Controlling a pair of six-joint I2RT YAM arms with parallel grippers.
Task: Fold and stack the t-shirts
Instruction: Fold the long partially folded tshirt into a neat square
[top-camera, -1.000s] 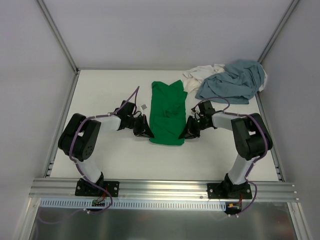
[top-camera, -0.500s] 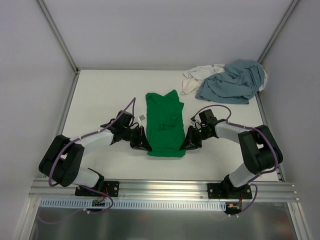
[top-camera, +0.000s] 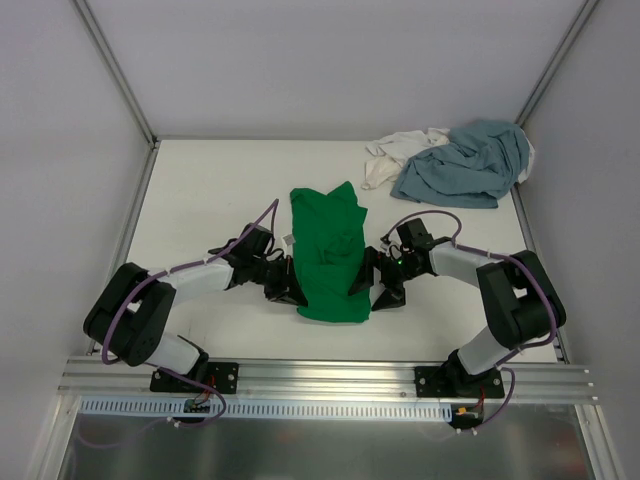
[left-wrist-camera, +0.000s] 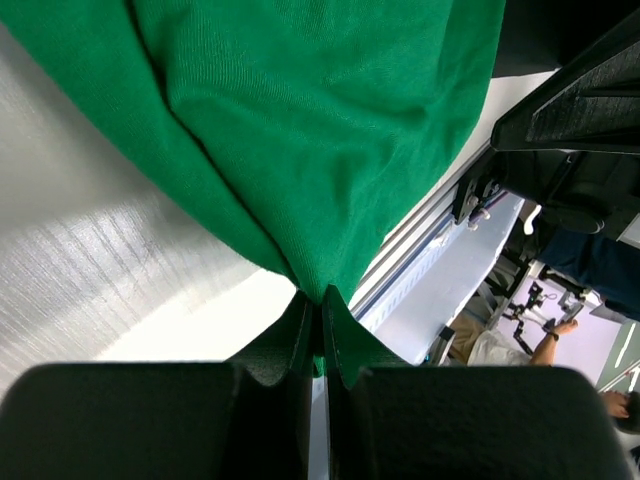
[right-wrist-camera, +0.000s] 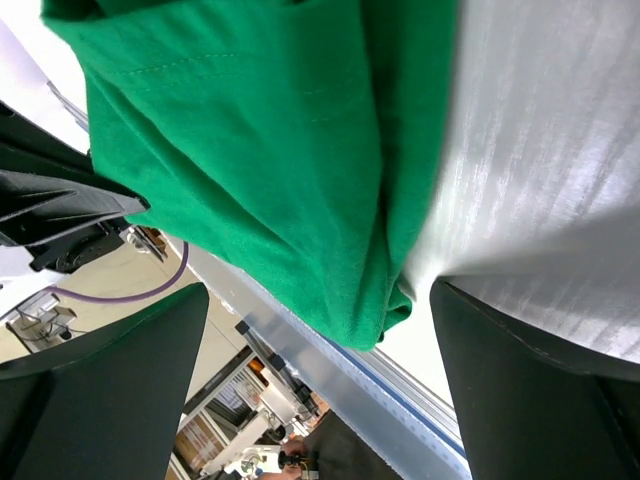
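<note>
- The left gripper (left-wrist-camera: 322, 302) was closed, and its two fingers pinched a small fold at the near left corner of the green t-shirt (left-wrist-camera: 330, 120).
- In the left wrist view the cloth rose from this pinch in a taut ridge.
- The right gripper (right-wrist-camera: 318, 290) had its jaws spread wide; the near right edge of the green t-shirt (right-wrist-camera: 270, 130) lay between them, but neither finger pressed on it.
- In the top view the left gripper (top-camera: 285, 290) and the right gripper (top-camera: 378, 280) stood low over the table (top-camera: 210, 190), one at each side of the near end of the green t-shirt (top-camera: 330, 255).
- This shirt lay as a long narrow strip in the middle of the table, running from near the arms toward the far side, with some wrinkles in its middle.
- The grey-blue t-shirt (top-camera: 465, 160) lay crumpled at the far right corner of the table, well apart from both grippers.
- The white t-shirt (top-camera: 395, 155) lay bunched just to the left of it, and part of it was under the grey-blue cloth.
</note>
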